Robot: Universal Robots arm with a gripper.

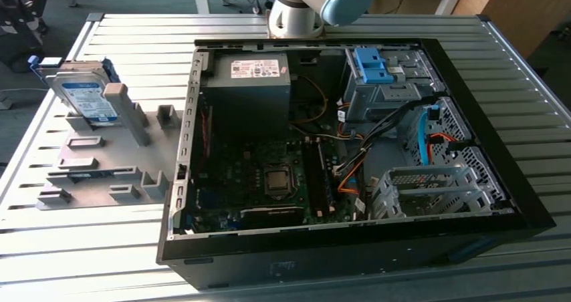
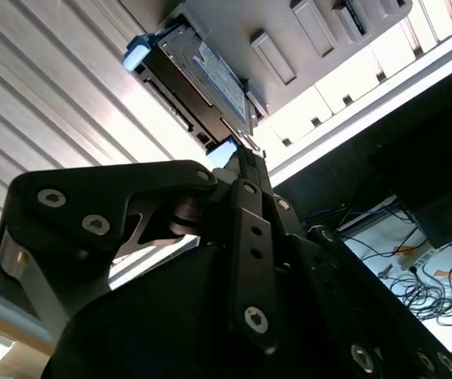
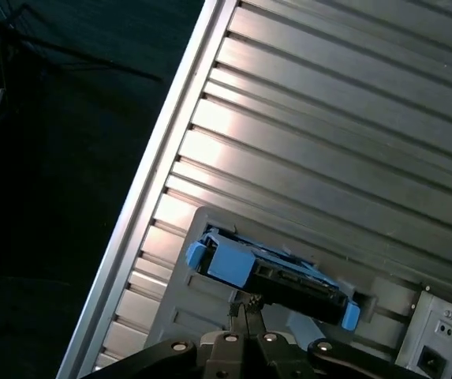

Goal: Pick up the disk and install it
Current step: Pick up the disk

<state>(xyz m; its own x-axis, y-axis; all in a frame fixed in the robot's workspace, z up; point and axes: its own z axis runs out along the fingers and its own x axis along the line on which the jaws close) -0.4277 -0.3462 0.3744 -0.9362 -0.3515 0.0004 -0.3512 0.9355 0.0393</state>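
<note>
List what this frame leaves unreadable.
- Arm: exterior view, cut off by the top edge.
- Disk: exterior view, lower part hidden by the grey holder.
- Gap between gripper and disk: first wrist view, looking along the gripper hides it.

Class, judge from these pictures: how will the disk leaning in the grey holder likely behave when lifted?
The disk looks like a rigid metal slab, so it is probably stiff and dense. It leans on edge in the grey holder, so a nudge might tip it.

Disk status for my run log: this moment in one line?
disk: in grey fixture, not grasped | gripper: shut, close to disk | install: pending
</note>
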